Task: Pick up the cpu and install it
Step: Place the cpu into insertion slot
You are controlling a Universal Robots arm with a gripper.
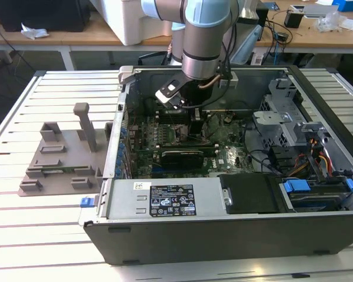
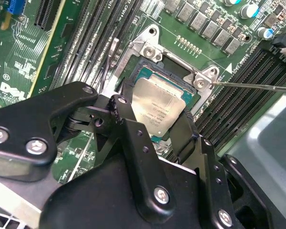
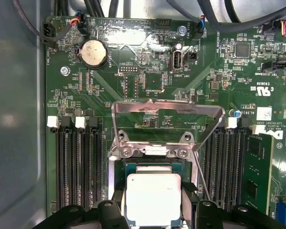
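While I watched through both wrist views, the tool (image 2: 157, 125) stood closed on the cpu (image 2: 158, 105), gripping two opposite edges, so that it lay squarely between the fingers (image 2: 126, 119) and directly over the open socket (image 2: 155, 67), whose retaining frame (image 3: 167, 106) stood raised.

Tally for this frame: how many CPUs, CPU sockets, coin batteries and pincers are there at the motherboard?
cpu: 1
socket: 1
coin battery: 1
pincer: 1
Total: 4
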